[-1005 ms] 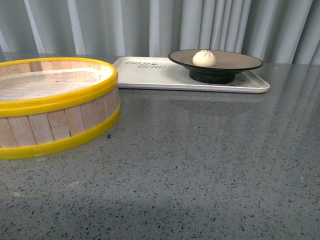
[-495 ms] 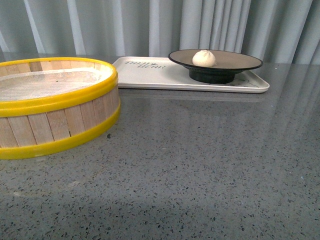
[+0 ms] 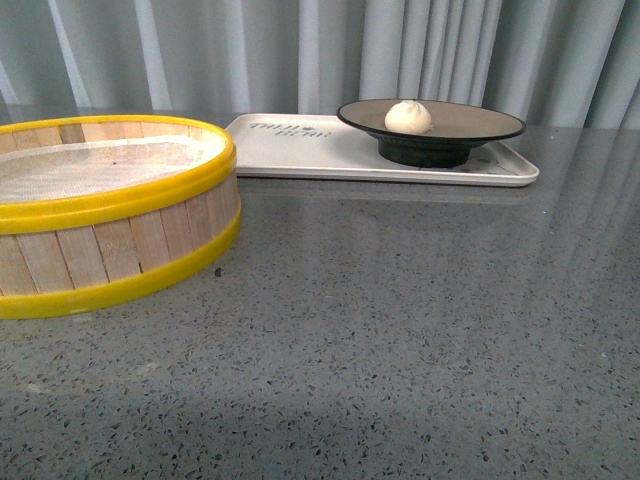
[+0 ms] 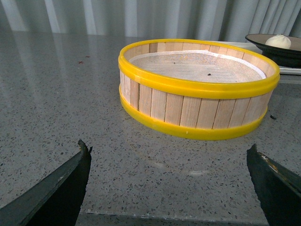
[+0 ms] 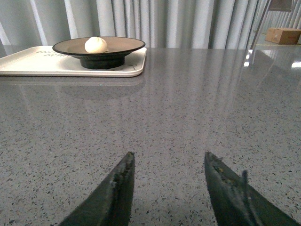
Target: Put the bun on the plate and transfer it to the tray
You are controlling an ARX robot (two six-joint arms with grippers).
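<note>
Bun sits on the plate, plate's on the tray, so you're basically done. Left gripper is spread wide and empty near the steamer basket; right gripper is parted, empty, well apart from the tray.

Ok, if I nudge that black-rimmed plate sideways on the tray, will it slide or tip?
The plate stands on a narrow dark foot under a much wider rim, so a push at the rim may well tip it; pushing low at the foot seems safer. The tray looks smooth, so it should slide fairly easily. The bun sits loose and rounded, and could roll.
</note>
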